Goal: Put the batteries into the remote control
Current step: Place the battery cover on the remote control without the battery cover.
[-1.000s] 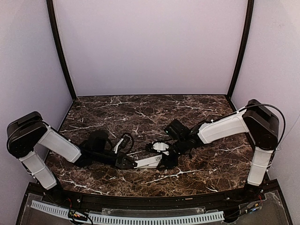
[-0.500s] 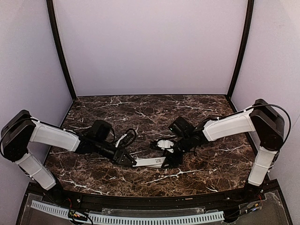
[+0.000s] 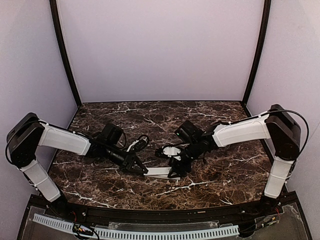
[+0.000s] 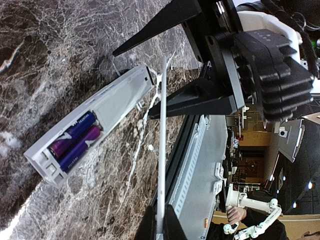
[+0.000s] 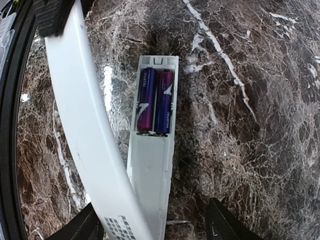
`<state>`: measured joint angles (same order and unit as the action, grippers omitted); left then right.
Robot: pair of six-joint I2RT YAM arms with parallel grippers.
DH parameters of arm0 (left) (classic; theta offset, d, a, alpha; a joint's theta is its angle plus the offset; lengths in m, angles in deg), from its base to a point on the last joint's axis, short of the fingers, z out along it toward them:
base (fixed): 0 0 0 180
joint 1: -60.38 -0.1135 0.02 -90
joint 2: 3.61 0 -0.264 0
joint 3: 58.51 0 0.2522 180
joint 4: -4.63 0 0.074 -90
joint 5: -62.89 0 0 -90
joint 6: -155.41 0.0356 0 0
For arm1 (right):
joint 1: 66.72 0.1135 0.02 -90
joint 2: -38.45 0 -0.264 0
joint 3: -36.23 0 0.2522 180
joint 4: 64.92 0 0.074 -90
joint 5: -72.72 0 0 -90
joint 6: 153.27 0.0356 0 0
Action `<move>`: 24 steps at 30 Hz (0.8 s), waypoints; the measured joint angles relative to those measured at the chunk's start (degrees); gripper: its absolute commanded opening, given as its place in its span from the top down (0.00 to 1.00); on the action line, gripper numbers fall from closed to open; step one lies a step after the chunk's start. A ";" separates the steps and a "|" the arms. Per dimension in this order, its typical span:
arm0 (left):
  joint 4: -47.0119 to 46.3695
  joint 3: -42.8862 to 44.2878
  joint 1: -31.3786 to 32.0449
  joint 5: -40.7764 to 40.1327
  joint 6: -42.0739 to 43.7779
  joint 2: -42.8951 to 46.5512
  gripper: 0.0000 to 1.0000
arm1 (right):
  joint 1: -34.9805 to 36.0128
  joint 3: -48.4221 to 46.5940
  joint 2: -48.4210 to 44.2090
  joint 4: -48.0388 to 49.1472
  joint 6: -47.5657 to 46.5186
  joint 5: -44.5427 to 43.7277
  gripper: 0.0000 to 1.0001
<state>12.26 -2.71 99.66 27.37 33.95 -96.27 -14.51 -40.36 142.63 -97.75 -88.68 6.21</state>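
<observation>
On the left, the left arm (image 3: pixel 65 142) has flattened out over the last second, its wrist drawn a little toward the back wall; the left hand (image 3: pixel 141 170) remains pressed together on the thin white cover (image 4: pixel 162 150), which stands edge-on in the left wrist view, just beside the remote control (image 5: pixel 150 170); we cannot tell whether the cover touches it. The remote control lies flat on the bench (image 3: pixel 225 175) between the two hands, compartment facing up; both batteries (image 5: pixel 155 100) sit side by side in the bay, touching, at the end that points away from the right hand. On the right, the right hand (image 3: pixel 174 170) has spread its fingers wider than a second ago and grips nothing; the plain end of the remote control lies between those fingers, seemingly apart from both. We judge that the loading itself is done and the right hand has let go; what seems left is closing the bay with the cover, which the left hand already carries near the open bay.
</observation>
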 measured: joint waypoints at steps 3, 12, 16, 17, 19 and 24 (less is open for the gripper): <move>0.28 1.01 -0.44 1.05 0.00 -1.84 1.00 | 0.33 -2.08 1.84 -1.09 -0.68 0.07 0.37; 1.53 1.33 -2.78 3.56 0.04 -3.89 1.00 | 0.76 -5.60 5.75 -3.61 -1.66 0.07 0.41; 1.57 1.33 -4.02 5.46 0.09 -5.40 1.00 | 1.27 -7.39 6.88 -4.66 -1.86 -0.04 0.40; 1.55 1.33 -4.20 6.05 0.00 -6.03 1.00 | 1.46 -7.96 7.34 -4.96 -1.92 -0.17 0.40; 1.62 1.33 -4.44 6.88 -0.02 -7.21 1.00 | 1.84 -9.01 8.41 -5.29 -2.01 -0.48 0.42; 2.91 2.08 -4.81 7.93 0.72 -8.50 1.00 | 2.49 -10.67 9.84 -6.73 -2.78 -1.07 0.54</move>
<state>15.17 -0.63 94.85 35.31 34.67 -104.78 -12.02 -51.03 152.46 -104.48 -91.45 5.14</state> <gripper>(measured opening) 0.033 0.536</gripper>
